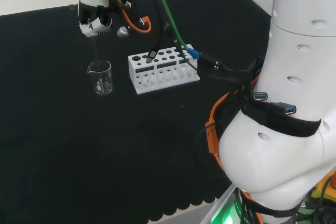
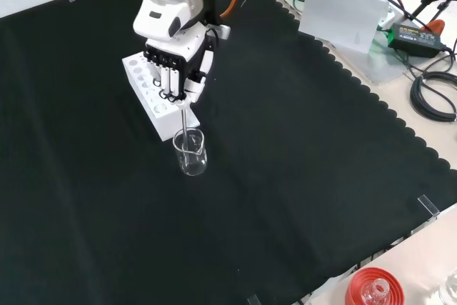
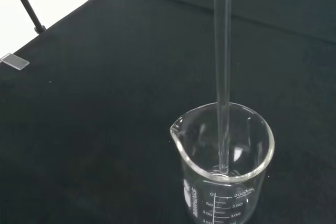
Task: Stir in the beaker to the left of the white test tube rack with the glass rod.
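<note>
The head view looks from behind and above the arm's base (image 1: 294,129) over the black cloth (image 1: 79,156) toward its far edge. The front view looks across from the left side, higher and farther off — both share the white rack (image 1: 163,69) and beaker (image 2: 191,153). The wrist view looks down the glass rod (image 3: 223,77) — very close.

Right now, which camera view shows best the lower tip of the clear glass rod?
The wrist view: the clear glass rod ends inside the clear glass beaker. In the head and front views the rod is a thin line entering the beaker.
</note>
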`<state>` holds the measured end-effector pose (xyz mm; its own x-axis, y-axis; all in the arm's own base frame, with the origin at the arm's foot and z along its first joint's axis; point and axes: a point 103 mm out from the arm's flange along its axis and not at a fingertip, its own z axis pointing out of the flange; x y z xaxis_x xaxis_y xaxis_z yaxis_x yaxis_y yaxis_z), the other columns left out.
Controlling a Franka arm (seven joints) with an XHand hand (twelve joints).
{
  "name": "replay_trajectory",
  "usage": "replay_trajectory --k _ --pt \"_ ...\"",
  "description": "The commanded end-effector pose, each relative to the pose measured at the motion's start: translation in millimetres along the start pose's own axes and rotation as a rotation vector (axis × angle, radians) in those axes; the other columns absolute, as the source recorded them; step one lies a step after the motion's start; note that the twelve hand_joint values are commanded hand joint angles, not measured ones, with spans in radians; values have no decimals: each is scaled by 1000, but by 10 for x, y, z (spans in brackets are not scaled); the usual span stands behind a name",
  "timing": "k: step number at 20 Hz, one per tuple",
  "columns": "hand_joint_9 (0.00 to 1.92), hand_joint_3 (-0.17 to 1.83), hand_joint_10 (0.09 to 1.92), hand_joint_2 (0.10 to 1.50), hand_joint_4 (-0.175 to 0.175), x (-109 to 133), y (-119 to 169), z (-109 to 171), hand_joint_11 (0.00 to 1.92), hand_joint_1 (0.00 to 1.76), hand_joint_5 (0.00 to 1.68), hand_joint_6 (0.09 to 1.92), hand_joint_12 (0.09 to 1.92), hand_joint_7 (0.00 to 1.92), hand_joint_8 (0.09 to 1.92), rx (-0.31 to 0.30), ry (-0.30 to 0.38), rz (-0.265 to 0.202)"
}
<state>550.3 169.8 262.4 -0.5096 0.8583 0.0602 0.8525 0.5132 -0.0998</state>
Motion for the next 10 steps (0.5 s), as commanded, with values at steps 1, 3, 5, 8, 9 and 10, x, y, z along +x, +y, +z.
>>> replay_trajectory --k 1,3,5,8,9,10 --pt "1639 -175 528 1088 -175 -301 -104 -30 1517 1318 1227 385 702 1287 773 0 12 20" --pt "1639 -175 528 1088 -175 -320 -173 -37 1517 1318 1227 385 702 1287 773 -3 -2 29" --pt "1639 -175 528 1088 -175 -301 -231 -42 1517 1318 1227 385 703 1287 773 -1 -12 35" --pt "1639 -175 527 1088 -175 -231 -308 -41 1517 1318 1227 386 703 1287 773 3 -11 37" --pt "1639 -175 527 1088 -175 -190 -325 -42 1517 1318 1226 386 703 1287 773 3 -7 35" --pt "1639 -175 527 1088 -175 -142 -335 -42 1517 1318 1226 386 703 1287 773 3 -5 30"
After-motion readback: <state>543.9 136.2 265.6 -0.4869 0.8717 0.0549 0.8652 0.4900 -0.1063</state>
